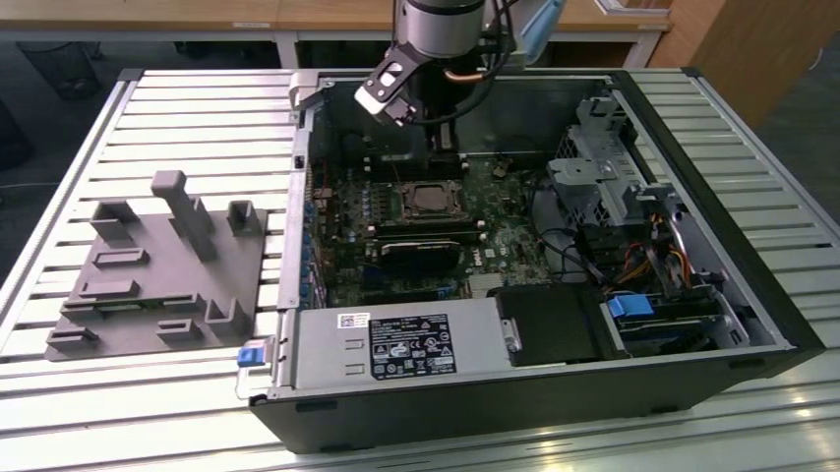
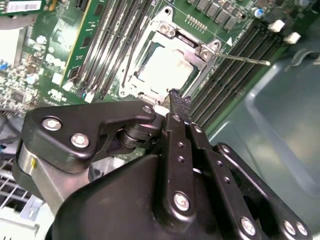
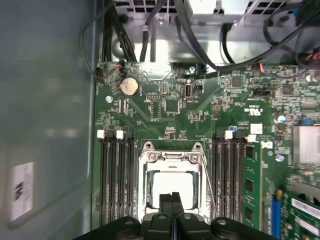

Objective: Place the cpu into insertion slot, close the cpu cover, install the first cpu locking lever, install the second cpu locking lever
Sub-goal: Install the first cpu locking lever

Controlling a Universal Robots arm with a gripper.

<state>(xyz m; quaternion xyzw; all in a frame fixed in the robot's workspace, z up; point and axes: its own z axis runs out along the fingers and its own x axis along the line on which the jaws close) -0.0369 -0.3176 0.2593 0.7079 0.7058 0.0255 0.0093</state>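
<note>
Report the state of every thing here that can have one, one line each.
pincer: shut, empty, poised above the socket.
cpu: seated in the insertion slot.
cpu cover: down over the cpu.
locking lever: rod sticks out over the memory slots; looks unlatched.
computer case: lying on its side, panel off, inside exposed.

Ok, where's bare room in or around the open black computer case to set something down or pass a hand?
Free: the silvery slatted table beyond the grey moulded fixture, and its near corner on the exterior view's left. Inside, the plain grey case panel beside the black memory slots. Crowded: the silver-framed insertion slot under the black gripper, and the cable bundle.
</note>
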